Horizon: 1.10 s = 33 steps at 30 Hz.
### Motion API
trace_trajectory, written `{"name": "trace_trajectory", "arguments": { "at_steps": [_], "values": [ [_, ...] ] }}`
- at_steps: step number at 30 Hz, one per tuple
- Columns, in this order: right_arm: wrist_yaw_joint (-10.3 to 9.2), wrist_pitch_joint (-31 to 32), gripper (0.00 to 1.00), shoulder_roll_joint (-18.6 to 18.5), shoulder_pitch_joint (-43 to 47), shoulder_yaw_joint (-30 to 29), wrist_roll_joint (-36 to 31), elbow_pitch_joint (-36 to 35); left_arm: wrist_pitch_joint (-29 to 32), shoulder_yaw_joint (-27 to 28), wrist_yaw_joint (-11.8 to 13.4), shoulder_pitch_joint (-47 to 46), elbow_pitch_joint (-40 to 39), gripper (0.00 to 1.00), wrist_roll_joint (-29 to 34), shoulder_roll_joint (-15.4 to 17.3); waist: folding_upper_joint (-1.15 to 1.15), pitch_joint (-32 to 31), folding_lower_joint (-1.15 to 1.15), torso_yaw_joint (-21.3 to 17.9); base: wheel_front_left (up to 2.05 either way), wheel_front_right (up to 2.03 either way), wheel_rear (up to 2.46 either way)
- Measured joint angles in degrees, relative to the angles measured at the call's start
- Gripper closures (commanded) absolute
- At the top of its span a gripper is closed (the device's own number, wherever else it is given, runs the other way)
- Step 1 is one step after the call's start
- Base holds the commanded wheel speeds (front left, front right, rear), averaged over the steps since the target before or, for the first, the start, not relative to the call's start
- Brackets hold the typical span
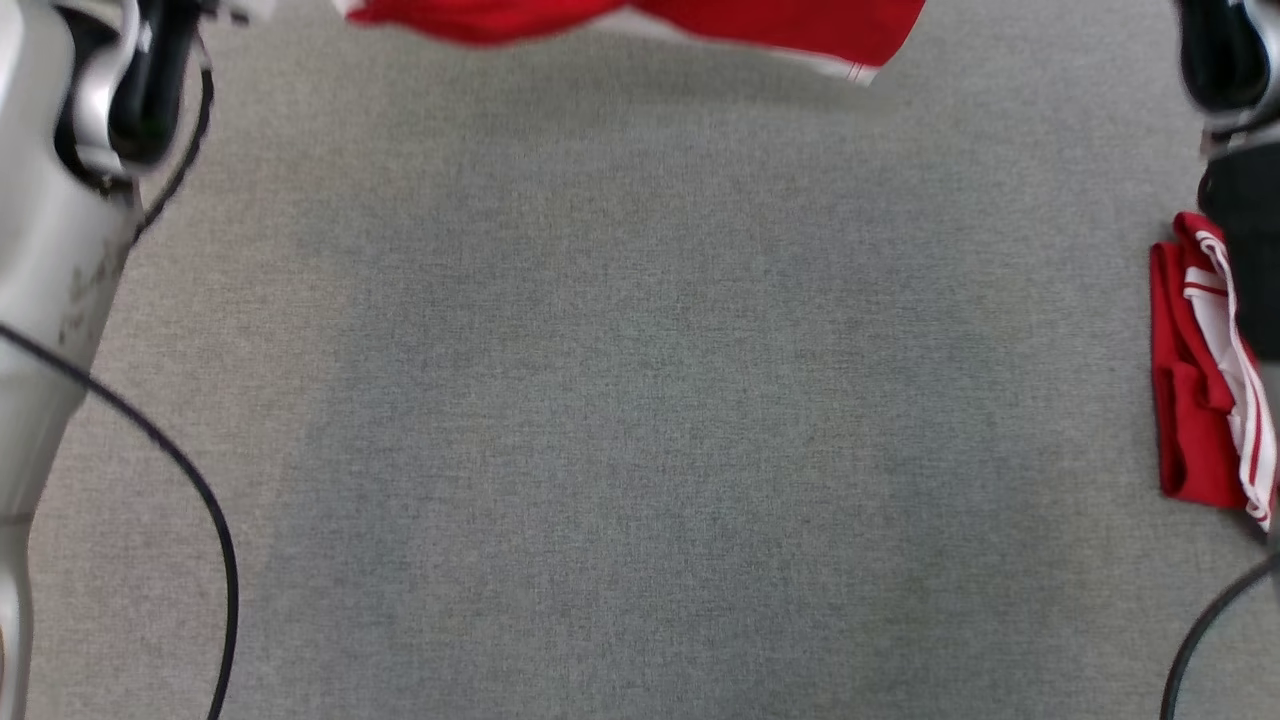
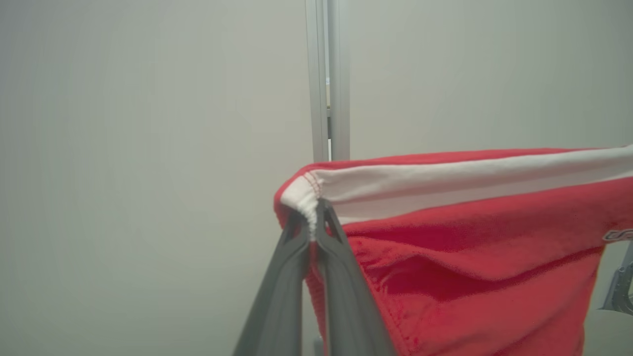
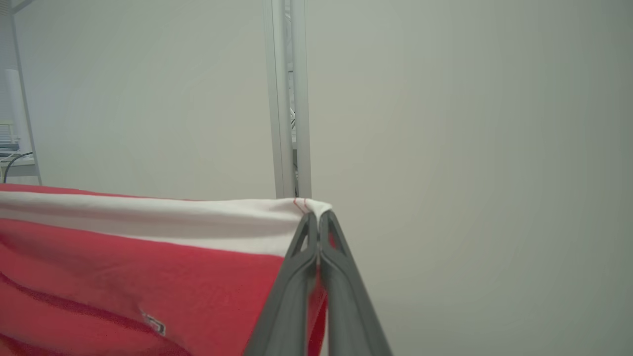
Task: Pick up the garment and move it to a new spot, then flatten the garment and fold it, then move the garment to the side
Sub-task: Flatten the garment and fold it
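Note:
The garment [image 1: 640, 22] is red with a white band and hangs in the air at the top edge of the head view, stretched between my two arms. In the left wrist view my left gripper [image 2: 312, 217] is shut on one white-hemmed corner of the garment [image 2: 470, 237]. In the right wrist view my right gripper [image 3: 316, 217] is shut on the opposite corner of the garment [image 3: 148, 257]. The white band runs taut between the two pinched corners, and the red cloth hangs below it.
A grey cloth table top [image 1: 640, 400] spreads below. A second red and white garment, folded [image 1: 1205, 380], lies at its right edge. My pale left forearm [image 1: 50, 250] and a black cable [image 1: 190, 480] stand at the left. Pale wall panels with a metal post [image 2: 326, 79] are ahead.

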Motion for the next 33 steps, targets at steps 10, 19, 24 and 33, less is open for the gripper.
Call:
{"name": "trace_trajectory", "arguments": {
  "at_steps": [10,19,24,33],
  "values": [
    [0.0,-4.9,1.0,4.6,-14.7,3.0,-0.2,22.9,-5.5,0.1,-8.9,-12.2,26.5,1.0,-1.5,-8.8,0.0,5.2,0.0,0.1,0.0,0.0,0.0],
    [0.0,-6.1,1.0,4.9,-6.6,8.6,6.6,26.6,-7.9,-2.1,-12.4,-4.8,35.9,1.0,-0.6,-14.4,0.0,7.4,0.0,1.6,0.0,0.0,0.0],
    [-0.01,-6.2,1.0,2.1,4.2,10.2,12.7,20.1,-8.0,0.0,-12.4,3.2,30.9,1.0,1.1,-16.0,0.0,7.2,0.0,2.6,0.0,0.0,0.0],
    [-0.01,-6.2,1.0,-2.6,28.9,9.2,17.1,1.8,-8.0,2.3,-11.8,23.5,15.2,1.0,7.5,-15.9,0.0,4.3,0.0,2.2,0.0,0.0,0.0]
  ]
}}
